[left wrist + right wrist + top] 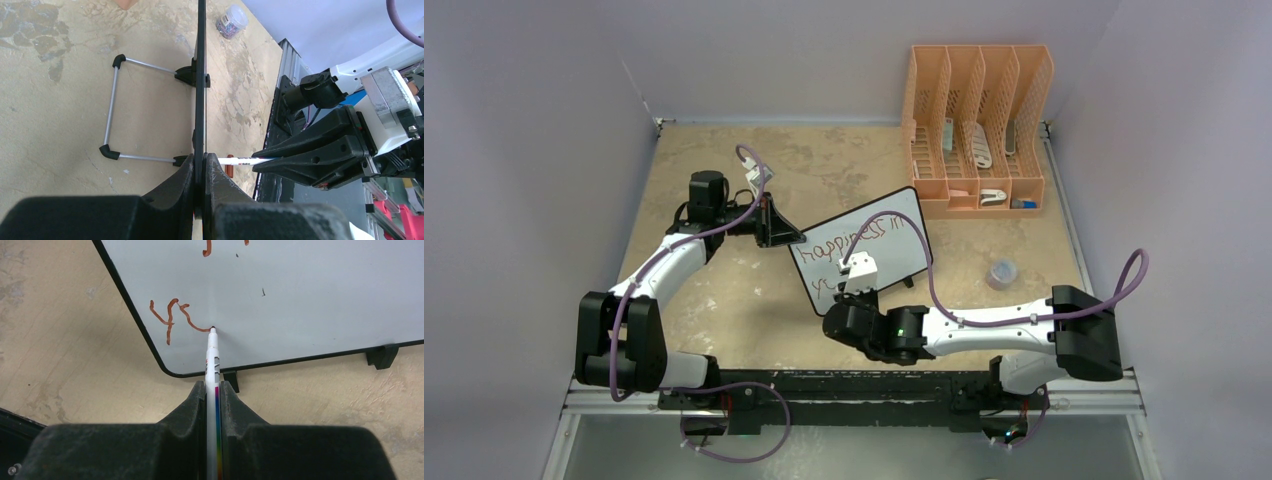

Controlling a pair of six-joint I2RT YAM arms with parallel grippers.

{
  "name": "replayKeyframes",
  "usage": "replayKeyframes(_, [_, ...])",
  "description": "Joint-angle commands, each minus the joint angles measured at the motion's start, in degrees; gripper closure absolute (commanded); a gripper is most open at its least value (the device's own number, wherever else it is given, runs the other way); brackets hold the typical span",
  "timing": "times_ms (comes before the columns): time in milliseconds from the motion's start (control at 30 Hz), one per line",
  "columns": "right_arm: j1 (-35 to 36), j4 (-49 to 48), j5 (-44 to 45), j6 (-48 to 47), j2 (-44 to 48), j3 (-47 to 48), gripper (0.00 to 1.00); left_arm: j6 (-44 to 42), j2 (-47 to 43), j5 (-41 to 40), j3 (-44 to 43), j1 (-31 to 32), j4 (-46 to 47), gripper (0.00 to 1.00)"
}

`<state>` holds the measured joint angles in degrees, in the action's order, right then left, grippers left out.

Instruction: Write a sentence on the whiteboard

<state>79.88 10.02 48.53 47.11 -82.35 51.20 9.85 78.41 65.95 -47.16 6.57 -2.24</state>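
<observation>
1. Black fingers of the right gripper fill the bottom of the right wrist view, clamped together on the marker, a white barrel with a rainbow stripe running up the centre of the frame.
2. At its upper end, the marker tip touches the whiteboard low on its face, close to the rounded corner at lower left of that view and just above the black frame.
3. Red-brown lettering of the sentence ends exactly at the tip: a "y" and the start of one more stroke. The tails of an upper line show at the top edge of the frame.
4. In the top view that upper line reads "happiness in", slanting across the board at the centre of the frame. The second line below it is mostly visible, with only its end hidden by the right gripper.
5. At the bottom centre of the left wrist view, the left gripper is pinched shut on the board's thin edge, which is seen edge-on. The wire stand reaches out behind the board at left.
6. Beyond the board, the table carries an orange file organizer at upper right of the top view and a small jar below it, both apart from the board.
7. Judged from this, line one is done and line two has barely begun. Most of the lower half is blank, so a good share of the writing remains.
</observation>
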Motion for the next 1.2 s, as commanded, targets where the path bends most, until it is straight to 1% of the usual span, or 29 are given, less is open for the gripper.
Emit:
replayKeyframes(0, [0.0,-1.0,4.6,0.3,1.0,2.1,1.00,-1.9,1.1,-3.9,0.0,0.8,-2.1,1.00])
replayKeyframes(433, [0.1,-4.6,5.5,-3.5,0.3,3.7,1.00,-1.8,1.1,-3.9,0.0,0.8,-2.1,1.00])
replayKeyframes(800, [0.0,-7.8,2.5,-6.6,-0.5,4.0,1.00,-1.8,1.1,-3.9,0.0,0.8,-2.1,1.00])
replayKeyframes(1000, [0.1,-7.4,1.2,-6.3,-1.0,3.8,1.00,-1.8,1.1,-4.0,0.0,0.8,-2.1,1.00])
replayKeyframes(1167, [0.1,-6.7,1.8,-5.5,-0.3,3.6,1.00,-1.8,1.1,-4.0,0.0,0.8,-2.2,1.00])
